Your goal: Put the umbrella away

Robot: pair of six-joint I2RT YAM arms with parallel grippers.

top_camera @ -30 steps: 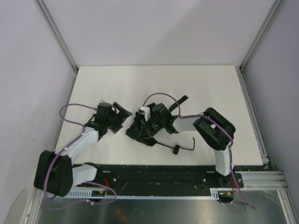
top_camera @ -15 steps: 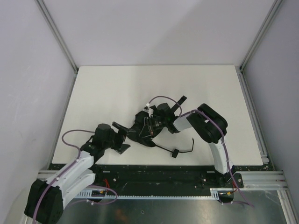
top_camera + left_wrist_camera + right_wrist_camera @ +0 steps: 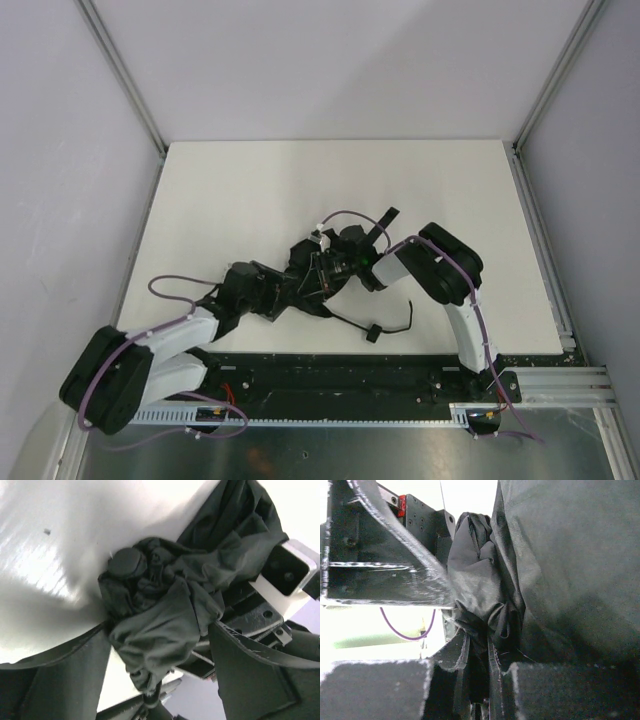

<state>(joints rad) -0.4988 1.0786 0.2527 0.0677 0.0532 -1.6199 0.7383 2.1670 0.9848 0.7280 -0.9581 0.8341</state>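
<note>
The main risk is your two grippers colliding: they work almost nose to nose over the same crumpled bundle, near the middle of the desk's [image 3: 300, 180] near edge. Close the left gripper [image 3: 160, 630] carelessly and it may catch only loose cloth, which I judge would slide out or drag the folds open again instead of gathering them. Pulling the arms apart while both hold fabric could strain the canopy or bend a rib. The thin wrist strap [image 3: 400, 318] trails towards the desk's right edge with the small black block partway along it, and it could snag on a finger.

The umbrella [image 3: 165, 615] lies on the desk as a bunched heap of dark canopy. The left gripper's jaws stand apart, one on each side of the bunch, with the round end cap [image 3: 127, 562] just beyond them. Whether the fingers already press the cloth, you cannot tell. The right gripper [image 3: 480, 680] is clamped on a pinch of canopy fabric, with folds squeezed between its fingers. The shaft is hidden under the cloth.
</note>
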